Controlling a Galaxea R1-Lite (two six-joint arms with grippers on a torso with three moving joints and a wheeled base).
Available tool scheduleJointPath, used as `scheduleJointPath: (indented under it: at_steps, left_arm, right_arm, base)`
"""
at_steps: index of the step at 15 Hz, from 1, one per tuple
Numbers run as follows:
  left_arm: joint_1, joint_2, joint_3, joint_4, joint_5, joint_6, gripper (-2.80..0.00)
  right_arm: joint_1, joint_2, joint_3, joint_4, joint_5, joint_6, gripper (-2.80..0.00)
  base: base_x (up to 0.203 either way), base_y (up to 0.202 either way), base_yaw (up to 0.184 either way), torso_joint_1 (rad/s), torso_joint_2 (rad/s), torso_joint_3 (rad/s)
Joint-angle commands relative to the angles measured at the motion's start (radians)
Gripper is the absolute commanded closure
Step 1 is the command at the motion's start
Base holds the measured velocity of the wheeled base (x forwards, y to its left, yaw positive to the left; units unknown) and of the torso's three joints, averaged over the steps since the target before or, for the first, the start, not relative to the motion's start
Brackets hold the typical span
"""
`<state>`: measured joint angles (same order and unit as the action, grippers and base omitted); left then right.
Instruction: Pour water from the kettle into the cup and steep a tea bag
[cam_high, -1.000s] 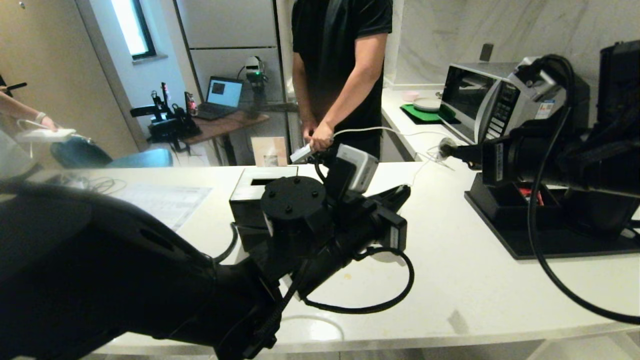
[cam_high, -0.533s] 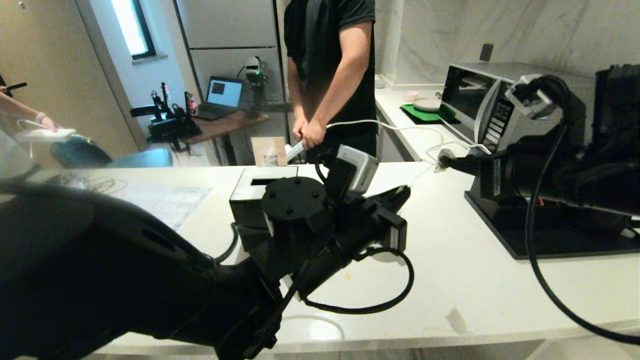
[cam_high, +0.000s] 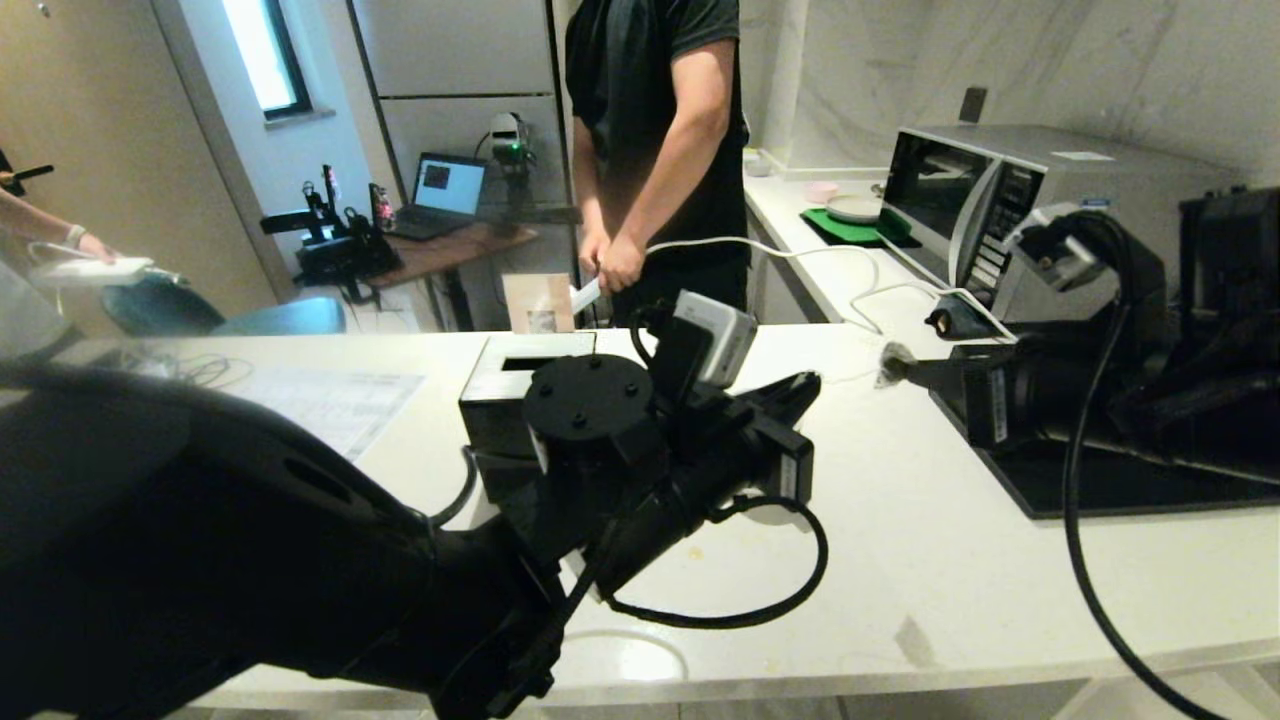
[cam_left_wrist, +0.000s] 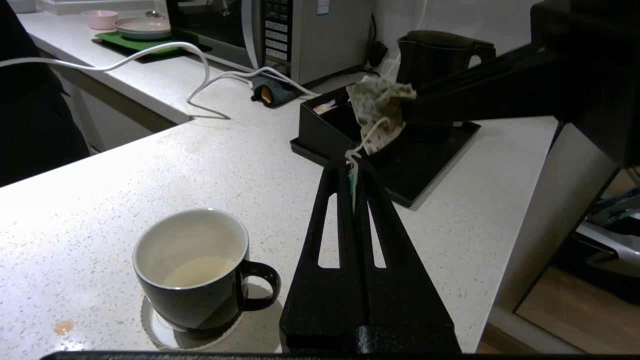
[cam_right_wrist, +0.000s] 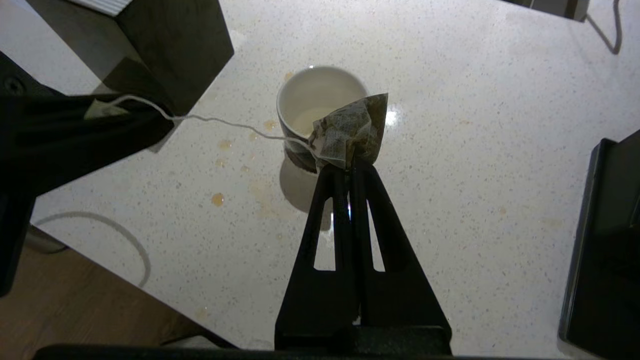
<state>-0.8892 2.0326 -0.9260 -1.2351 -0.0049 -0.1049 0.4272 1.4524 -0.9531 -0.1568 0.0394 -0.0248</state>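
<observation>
Right gripper clamped on the limp, speckled paper tea bag, above the small black mug with white inside. Left gripper pinches its thin white string by the tag. Bag is light, floppy, tearable; hold a corner. Only the left wrist view shows the matte black kettle.

White speckled surface; microwave at 2 o'clock, black tray before it; black tissue box centre; standing person at 12 o'clock; laptop behind.
</observation>
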Motion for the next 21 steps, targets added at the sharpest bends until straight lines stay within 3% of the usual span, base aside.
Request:
scheduleJointPath:
  at_steps: [1,17,18,21]
  left_arm:
    - [0.001,0.003,-0.001,-0.007,0.000,-0.001,0.00]
    - [-0.001,0.003,-0.001,-0.007,0.000,-0.001,0.00]
    - [-0.001,0.003,-0.001,-0.007,-0.001,-0.001,0.00]
    - [-0.001,0.003,-0.001,-0.007,-0.001,-0.001,0.00]
  right_arm:
    - [0.001,-0.007,0.020,-0.005,0.001,-0.001,0.00]
    - [0.001,-0.032,0.058,-0.010,0.002,0.002,0.00]
    - [0.001,-0.034,0.059,-0.007,0.002,0.002,-2.80]
    - [0.001,-0.032,0.060,-0.015,0.001,0.002,-2.80]
  base:
    - [0.000,0.000,0.000,0.000,0.00,0.000]
    - [0.000,0.000,0.000,0.000,0.00,0.000]
    - [0.000,0.000,0.000,0.000,0.00,0.000]
    - [0.000,0.000,0.000,0.000,0.00,0.000]
